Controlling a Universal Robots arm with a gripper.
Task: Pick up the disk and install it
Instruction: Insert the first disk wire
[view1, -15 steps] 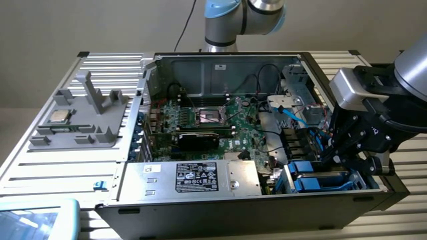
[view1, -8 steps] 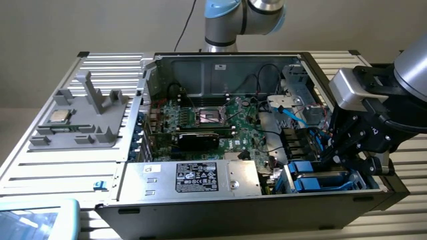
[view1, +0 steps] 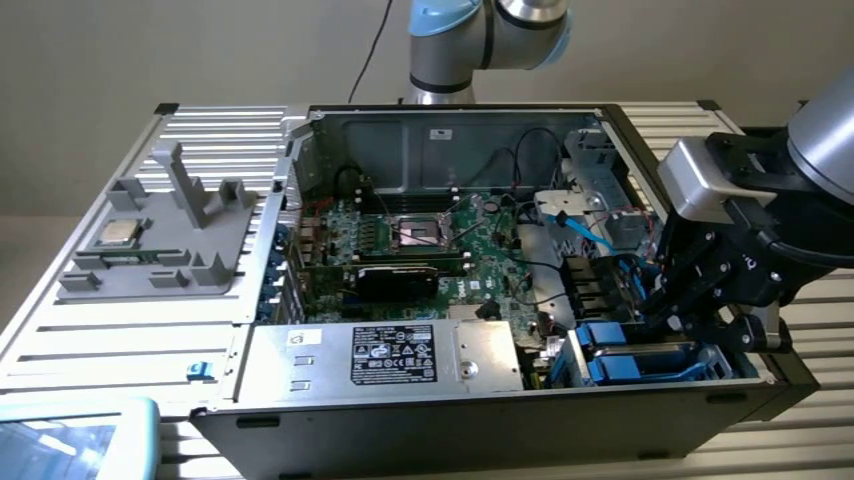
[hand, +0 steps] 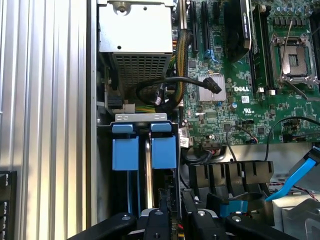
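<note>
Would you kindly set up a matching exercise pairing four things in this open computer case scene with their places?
Things:
1. gripper
2. power supply box
3. processor chip
4. empty processor socket

Places:
A. on the grey holder outside the case, at the exterior view's left
B. in the middle of the green motherboard
C. over the blue-framed drive bays at the exterior view's right
D. along the near wall of the case, with a black label on top

Pairs: 1-C, 2-D, 3-A, 4-B
</note>
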